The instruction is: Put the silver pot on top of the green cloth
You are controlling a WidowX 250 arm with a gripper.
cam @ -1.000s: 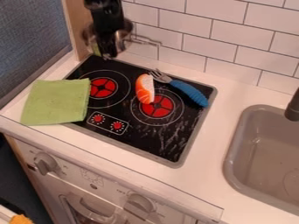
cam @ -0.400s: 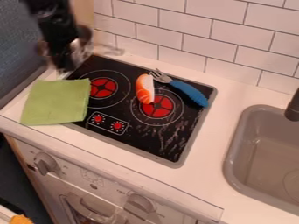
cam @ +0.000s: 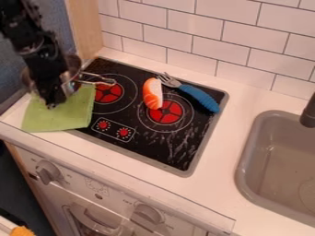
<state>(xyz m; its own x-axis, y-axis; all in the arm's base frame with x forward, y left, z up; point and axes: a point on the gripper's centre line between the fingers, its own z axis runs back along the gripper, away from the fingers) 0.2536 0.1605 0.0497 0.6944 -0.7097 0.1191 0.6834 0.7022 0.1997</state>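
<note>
Now you're holding the silver pot (cam: 74, 69), jaws clamped on it, around the twelve-o'clock edge of the green cloth (cam: 64, 117); placing is probably needing a slight six-o'clock shift, then gentle lowering.

Arm (cam: 27, 37) upper L, gripper (cam: 54, 102) dn.

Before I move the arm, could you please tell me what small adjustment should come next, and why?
I would probably ease the gripper nearer the camera, to centre the silver pot over the green cloth before lowering: the held pot appears at the cloth's far edge, while the cloth's near part lies uncovered.
</note>
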